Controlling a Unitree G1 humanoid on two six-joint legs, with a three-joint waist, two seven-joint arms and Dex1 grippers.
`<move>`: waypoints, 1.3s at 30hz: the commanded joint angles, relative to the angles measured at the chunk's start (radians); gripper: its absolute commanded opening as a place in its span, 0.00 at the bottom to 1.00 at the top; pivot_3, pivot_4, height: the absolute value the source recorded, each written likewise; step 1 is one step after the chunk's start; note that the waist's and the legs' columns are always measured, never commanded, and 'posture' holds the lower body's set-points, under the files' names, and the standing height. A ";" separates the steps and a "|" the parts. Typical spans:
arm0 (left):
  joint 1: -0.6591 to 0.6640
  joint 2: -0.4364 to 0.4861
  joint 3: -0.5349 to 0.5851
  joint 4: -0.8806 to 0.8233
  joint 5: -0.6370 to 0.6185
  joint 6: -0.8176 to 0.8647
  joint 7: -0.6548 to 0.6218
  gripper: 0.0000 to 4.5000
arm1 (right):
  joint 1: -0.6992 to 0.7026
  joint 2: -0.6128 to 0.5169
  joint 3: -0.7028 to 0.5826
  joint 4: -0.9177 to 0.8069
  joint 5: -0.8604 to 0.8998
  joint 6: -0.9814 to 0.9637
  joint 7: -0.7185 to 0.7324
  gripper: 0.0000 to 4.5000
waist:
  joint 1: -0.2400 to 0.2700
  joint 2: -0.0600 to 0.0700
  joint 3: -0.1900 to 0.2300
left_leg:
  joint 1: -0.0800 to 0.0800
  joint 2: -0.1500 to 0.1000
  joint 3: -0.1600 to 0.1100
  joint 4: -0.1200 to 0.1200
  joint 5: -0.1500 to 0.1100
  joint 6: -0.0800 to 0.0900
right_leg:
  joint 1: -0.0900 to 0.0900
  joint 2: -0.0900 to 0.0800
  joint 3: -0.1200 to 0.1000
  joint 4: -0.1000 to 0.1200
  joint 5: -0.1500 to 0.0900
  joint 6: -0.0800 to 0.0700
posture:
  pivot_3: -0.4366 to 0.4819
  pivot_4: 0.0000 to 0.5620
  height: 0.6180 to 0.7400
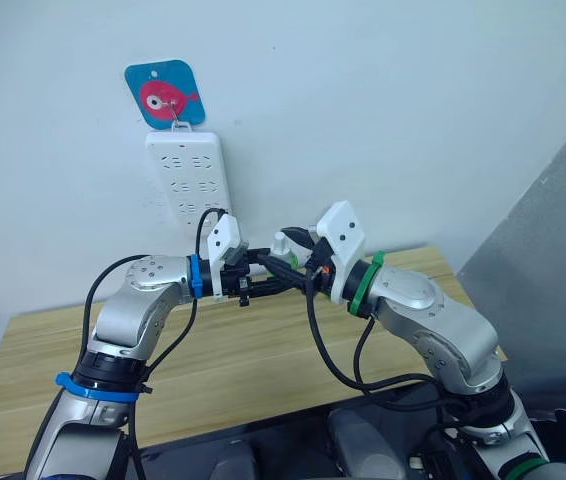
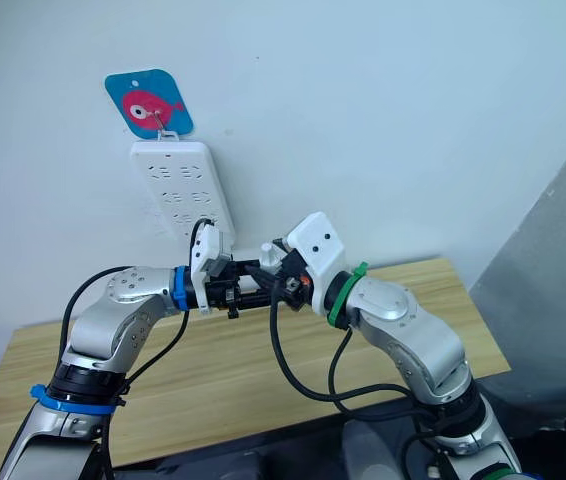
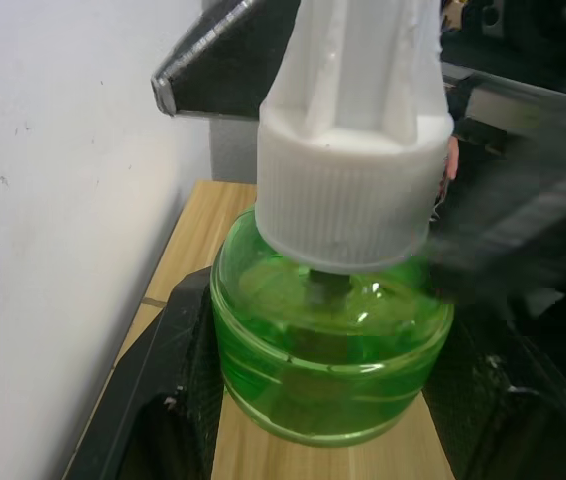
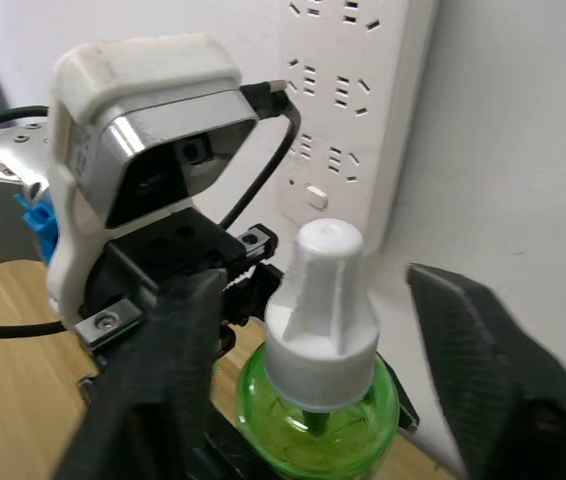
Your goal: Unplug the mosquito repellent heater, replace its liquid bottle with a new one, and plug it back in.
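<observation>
A green liquid bottle (image 3: 333, 350) with a white ribbed cap (image 4: 321, 320) hangs above the table, in front of the wall. My left gripper (image 1: 255, 272) is shut on the bottle's round green body, one black finger on each side. From the other side my right gripper (image 1: 293, 256) faces it, open, its two fingers (image 4: 483, 370) spread wide on either side of the cap without touching it. The mosquito repellent heater is out of view.
A long white power strip (image 1: 188, 180) hangs on the wall just behind the grippers, from a hook on a blue fish card (image 1: 166, 95). Below lies a wooden table (image 1: 263, 350). A grey panel (image 1: 553, 260) stands at the right.
</observation>
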 commanded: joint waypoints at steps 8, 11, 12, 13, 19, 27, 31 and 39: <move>0.006 -0.010 0.026 -0.070 -0.010 -0.043 0.016 0.51 | -0.027 -0.063 -0.018 0.026 0.065 -0.072 0.202 0.24 | 0.000 0.000 -0.002 | 0.000 0.000 0.000 0.000 0.000 0.000 | 0.000 0.000 0.000 0.000 0.000 0.000 | 0.25 0.16 0.95; 0.031 0.001 0.025 -0.096 -0.032 -0.024 -0.012 0.51 | -0.078 -0.150 -0.040 0.093 0.134 -0.125 0.426 0.24 | 0.001 0.000 -0.002 | 0.000 -0.001 0.000 0.000 0.000 0.000 | 0.001 -0.001 0.000 -0.001 0.000 0.000 | 0.25 0.16 0.95; 0.035 0.005 0.026 -0.101 -0.043 -0.014 -0.024 0.51 | -0.112 -0.193 -0.037 0.131 0.149 -0.149 0.531 0.24 | 0.000 0.000 -0.002 | 0.001 -0.001 0.000 0.000 0.000 0.000 | 0.002 -0.001 0.000 -0.001 0.000 0.001 | 0.26 0.16 0.95; 0.036 0.012 0.024 -0.104 -0.048 -0.009 -0.038 0.51 | -0.145 -0.227 -0.032 0.169 0.159 -0.167 0.620 0.24 | 0.000 0.000 -0.001 | 0.002 -0.001 0.000 0.000 0.000 0.000 | 0.003 -0.001 -0.001 -0.001 0.000 0.001 | 0.26 0.16 0.95; 0.037 0.013 0.023 -0.111 -0.047 -0.008 -0.039 0.51 | -0.264 -0.295 -0.012 0.300 0.174 -0.163 0.824 0.24 | 0.000 0.000 -0.002 | 0.009 -0.001 -0.001 0.000 -0.002 0.004 | 0.010 -0.001 -0.001 -0.002 -0.002 0.002 | 0.28 0.17 0.95; 0.083 -0.020 0.027 -0.133 -0.020 -0.014 0.069 0.51 | -0.179 -0.247 -0.157 0.177 0.162 -0.129 0.582 0.70 | 0.006 0.000 -0.001 | 0.008 -0.002 -0.001 0.000 -0.003 0.005 | 0.010 -0.002 -0.001 -0.002 -0.003 0.003 | 0.26 0.19 0.95; 0.088 -0.078 0.034 -0.131 0.032 -0.051 0.197 0.51 | -0.039 -0.224 -0.208 -0.007 0.125 -0.098 0.384 0.70 | 0.019 0.000 -0.002 | 0.008 -0.003 -0.001 0.001 -0.003 0.005 | 0.010 -0.003 0.000 -0.002 -0.003 0.003 | 0.24 0.20 0.95; 0.141 -0.204 0.016 -0.169 0.112 -0.126 0.376 0.51 | 0.049 -0.059 -0.062 -0.046 -0.116 -0.114 0.045 0.70 | 0.016 0.000 -0.002 | 0.009 -0.003 0.001 0.001 -0.003 0.005 | 0.011 -0.002 0.002 -0.002 -0.003 0.004 | 0.20 0.21 0.95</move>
